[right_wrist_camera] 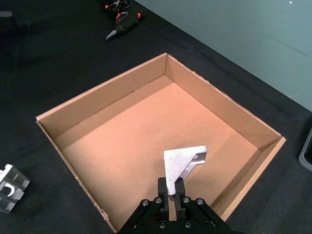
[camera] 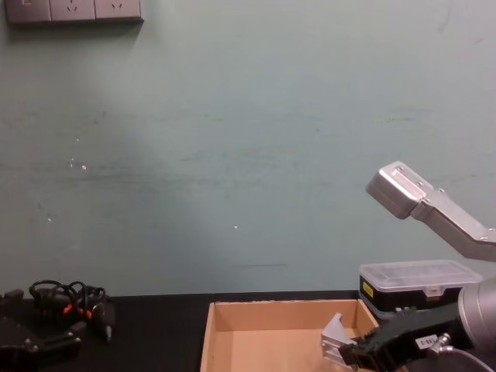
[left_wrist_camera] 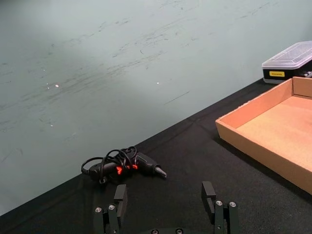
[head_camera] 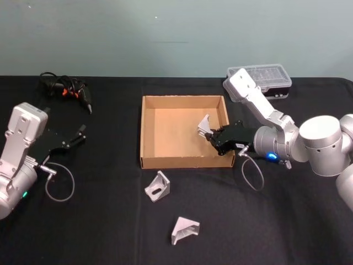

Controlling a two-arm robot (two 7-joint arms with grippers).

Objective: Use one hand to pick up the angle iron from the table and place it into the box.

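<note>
Angle iron (head_camera: 204,125) is half hidden in the head view: you see its pale tip poking out of the right hand (head_camera: 210,132), whose black fingers cover the gripped end. It sits inside the box (head_camera: 148,132), near the right wall, pointing left and a little back toward the box's middle; you cannot tell whether it touches the floor. A second angle iron (head_camera: 158,186) and a third angle iron (head_camera: 184,230) lie apart on the worktop (head_camera: 99,221) in front of the box. Your left hand (head_camera: 77,135) is parked at the worktop's left side, holding nothing. In the left wrist view its two fingers stand well apart over bare worktop, their bases cut off at the frame edge, with a corded black-and-orange tool (left_wrist_camera: 126,165) beyond them. In the right wrist view the right hand's fingers are pinched tight on one narrow end of the angle iron. Its flat triangular face stands on edge, and its long axis runs straight out from the fingertips over the box floor. In the chest view the box's front is cut off, the right hand covers the angle iron's lower part, and the left hand is a dark shape that is hard to make out.
</note>
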